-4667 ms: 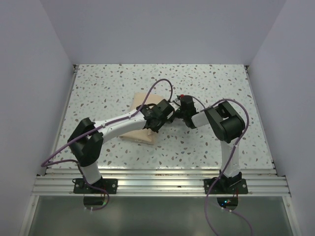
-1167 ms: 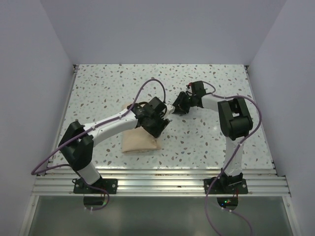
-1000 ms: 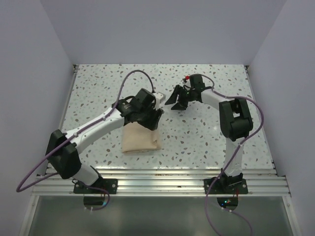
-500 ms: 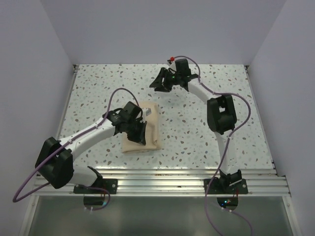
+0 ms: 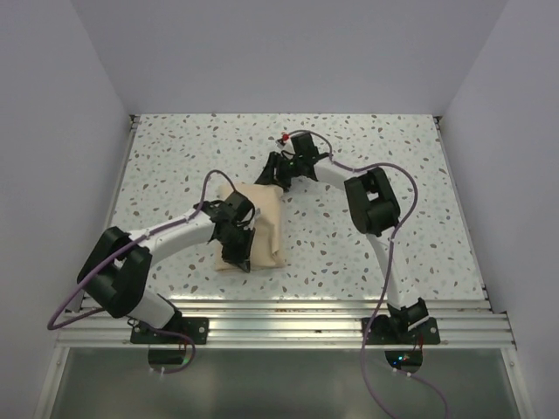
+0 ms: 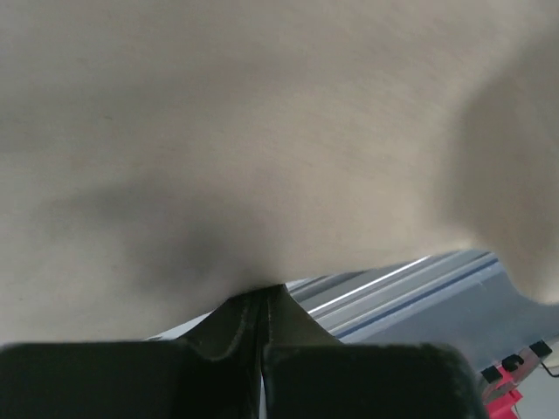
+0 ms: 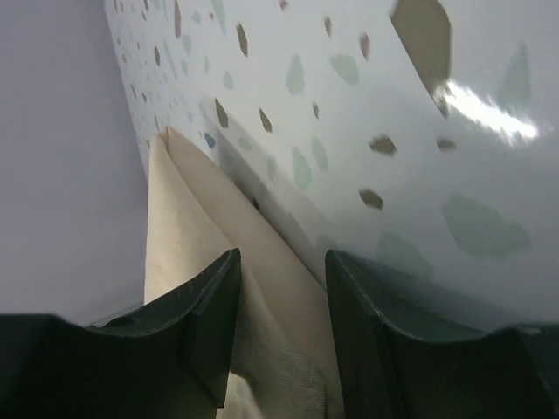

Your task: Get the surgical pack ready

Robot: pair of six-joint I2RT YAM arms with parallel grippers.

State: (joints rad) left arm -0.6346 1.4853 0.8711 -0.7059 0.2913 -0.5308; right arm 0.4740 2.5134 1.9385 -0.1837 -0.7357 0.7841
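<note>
The surgical pack (image 5: 267, 218) is a tan folded parcel lying on the speckled table, left of centre. My left gripper (image 5: 242, 253) is over its near part, shut, with the tips empty just above the paper. In the left wrist view tan paper (image 6: 262, 131) fills the frame and runs behind the closed tips of the left gripper (image 6: 262, 292). My right gripper (image 5: 272, 173) is at the pack's far edge. It is open, and in the right wrist view a folded edge of the pack (image 7: 192, 227) lies between the fingers of the right gripper (image 7: 284, 257).
The speckled table (image 5: 393, 227) spreads to the right and behind the pack. An aluminium rail (image 5: 279, 319) runs along the near edge and also shows in the left wrist view as the rail (image 6: 410, 288). Grey walls close in the left, right and back.
My left gripper slid toward the near edge along the pack, its jaws now shut and empty. The right arm swung from the back of the table down to the pack's far edge, its jaws opening.
</note>
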